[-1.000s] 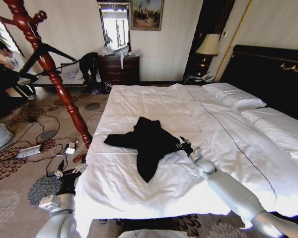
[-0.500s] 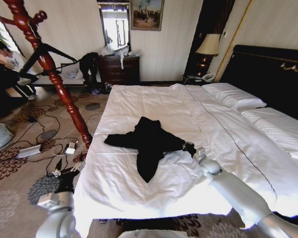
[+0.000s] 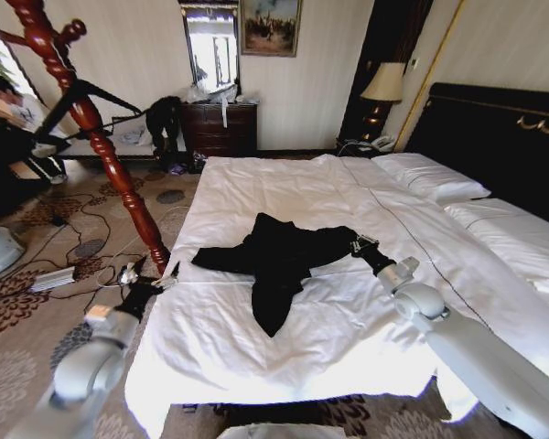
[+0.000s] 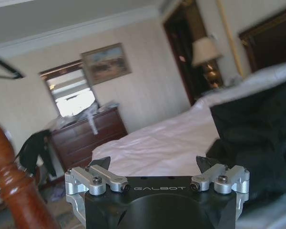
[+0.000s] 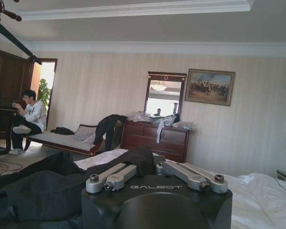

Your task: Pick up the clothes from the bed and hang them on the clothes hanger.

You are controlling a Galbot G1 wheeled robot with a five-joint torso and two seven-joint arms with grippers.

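On the white bed (image 3: 284,338), black coat (image 3: 279,261).

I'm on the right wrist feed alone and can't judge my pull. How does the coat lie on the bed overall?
Observer: The coat lies spread across the middle of the bed. One sleeve is stretched out to the right gripper, which is shut on its end.
Operator: Where is the left gripper?
Observer: The left gripper is open at the bed's left edge, apart from the coat's nearest sleeve.
Operator: And the hanger?
Observer: The clothes hanger hangs on the red wooden coat stand on the floor to the robot's left of the bed.
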